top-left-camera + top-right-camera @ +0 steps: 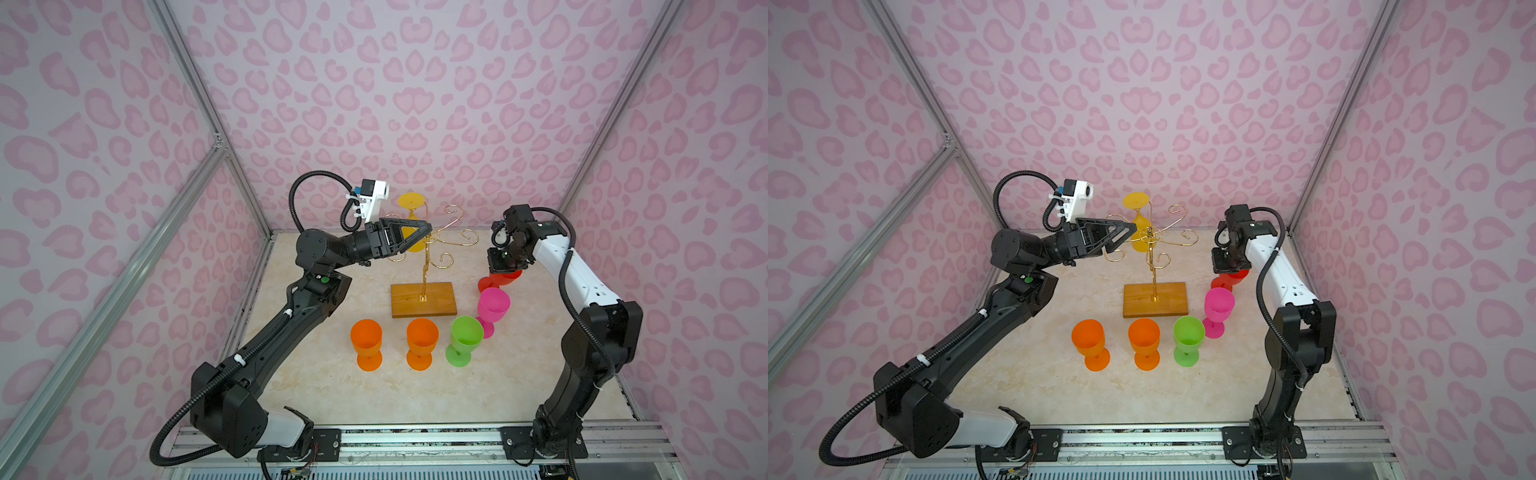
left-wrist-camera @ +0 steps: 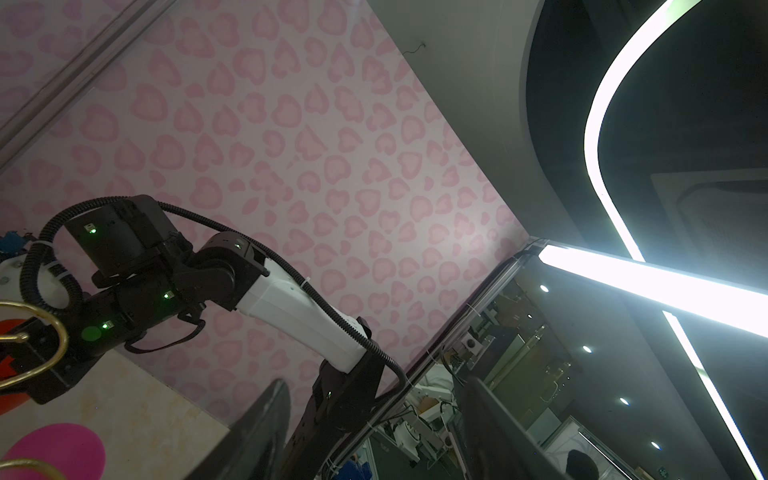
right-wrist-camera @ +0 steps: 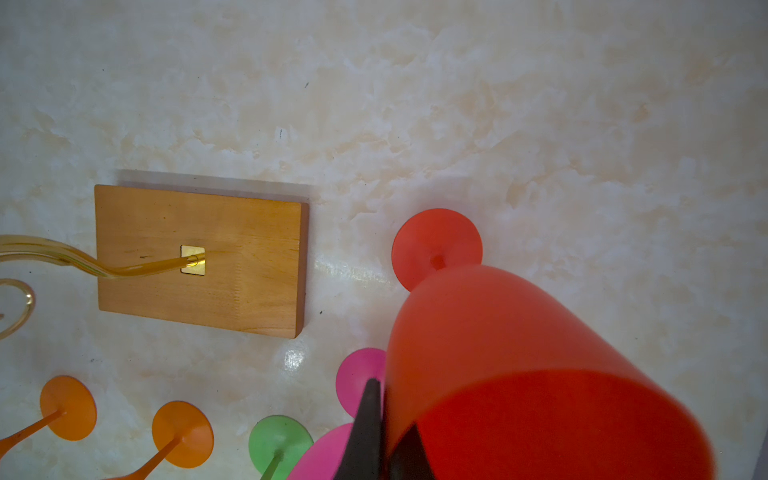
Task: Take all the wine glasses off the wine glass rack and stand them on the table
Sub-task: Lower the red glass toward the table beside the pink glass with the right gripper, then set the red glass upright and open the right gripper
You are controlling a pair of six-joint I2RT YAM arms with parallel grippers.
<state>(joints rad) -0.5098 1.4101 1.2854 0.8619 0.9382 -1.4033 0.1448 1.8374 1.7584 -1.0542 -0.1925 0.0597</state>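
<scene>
Rack (image 1: 424, 272) keeps one yellow glass (image 1: 411, 201) at 12 o'clock; left end effector (image 1: 422, 237) spread beside it, right end effector (image 3: 390, 409) pinching red glass (image 3: 519, 353).

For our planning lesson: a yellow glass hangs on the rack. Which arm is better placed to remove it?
Likely left: the left gripper is open beside the yellow glass on the rack; the right gripper is shut on the red glass, farther away.

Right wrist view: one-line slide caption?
Right gripper pinching the rim of the red wine glass, its foot beside the wine glass rack on the marble table.
</scene>
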